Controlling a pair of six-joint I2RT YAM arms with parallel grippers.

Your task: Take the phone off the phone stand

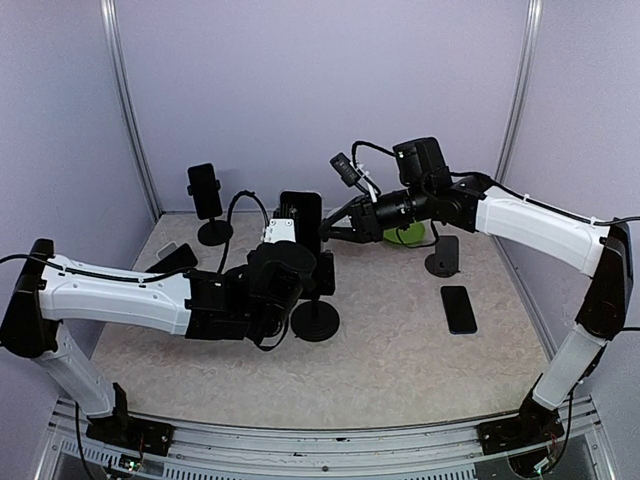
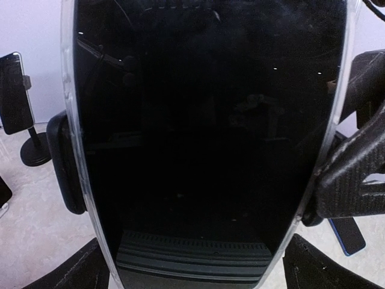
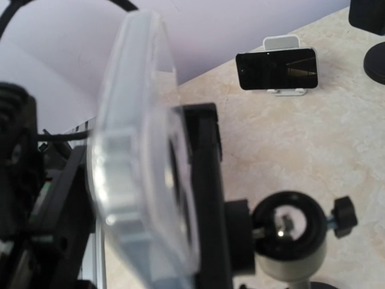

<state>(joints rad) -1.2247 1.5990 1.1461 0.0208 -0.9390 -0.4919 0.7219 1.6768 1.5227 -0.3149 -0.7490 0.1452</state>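
A pale, stone-patterned table (image 1: pixel 400 350) carries everything, and two white-and-black arms reach over it toward its middle: the left arm (image 1: pixel 120 295) from the left, the right arm (image 1: pixel 530 225) from the right. Between them stands the phone stand (image 1: pixel 316 321), with a round black base, a post, and a ball joint with a small knob (image 3: pixel 344 215) behind its black clamp. The phone (image 1: pixel 300 215) sits upright in that clamp, in portrait, not yet lifted out. It is a black slab with a dark, glossy screen that shows faint reflections. A clear case (image 3: pixel 141 168) with rounded corners wraps it, and edge-on in the right wrist view the case looks thick and milky. The left gripper (image 1: pixel 316 266) faces the screen from close by, its fingers (image 2: pixel 75 271) spread wide on either side of the phone's lower end, and no contact with the phone shows. The right gripper (image 1: pixel 328 232) comes in from the phone's right side and is closed onto that edge, where one ribbed black finger (image 2: pixel 355 180) lies against the rim of the case. A second phone (image 1: pixel 205 190) stands on its own stand at the back left. Another black stand (image 1: pixel 443 255) is on the right, with a flat phone (image 1: pixel 459 308) lying on the table in front of it. A green object (image 1: pixel 405 235) lies behind the right gripper, and a small phone (image 3: pixel 277 69) rests sideways on a white holder.
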